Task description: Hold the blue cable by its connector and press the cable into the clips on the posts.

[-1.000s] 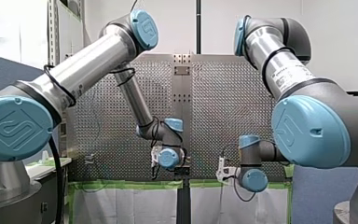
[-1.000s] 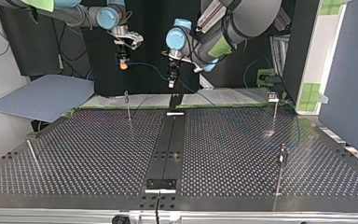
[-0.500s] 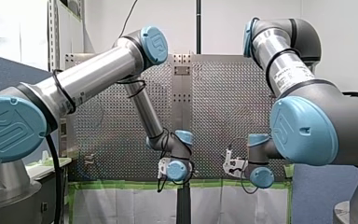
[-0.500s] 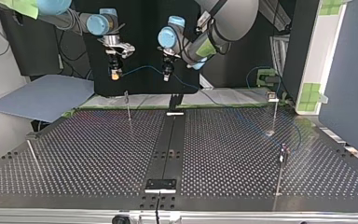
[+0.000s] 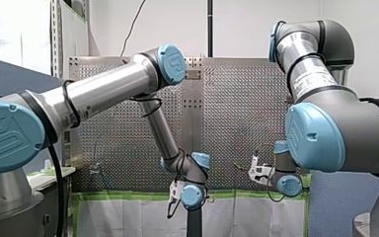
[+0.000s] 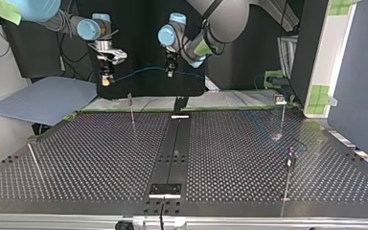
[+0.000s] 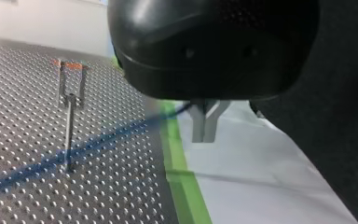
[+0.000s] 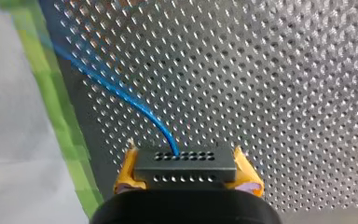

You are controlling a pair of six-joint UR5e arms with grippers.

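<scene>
1. Yellow-padded right fingers (image 8: 127,171) pinch the dark connector (image 8: 185,167) from both sides.
2. From the connector's far face, the blue cable (image 8: 121,95) curves away over the perforated worktop (image 8: 270,93) toward a green tape strip (image 8: 56,107) along its edge.
3. Bare-metal left fingers (image 7: 199,126) are pressed together on the cable. They hang over a white sheet (image 7: 261,177) just past the tape.
4. In the left wrist view, the cable runs on, blurred, across the worktop. It crosses a thin post (image 7: 69,126) well below the forked clip (image 7: 71,84) at the post's top. Whether it touches the post I cannot tell.
5. In the top view, both pairs of fingers hang in the air beyond the worktop's far edge. The right pair is at the view's left and the left pair is near the middle. A span of cable runs between them, above and behind the nearest post.
</scene>
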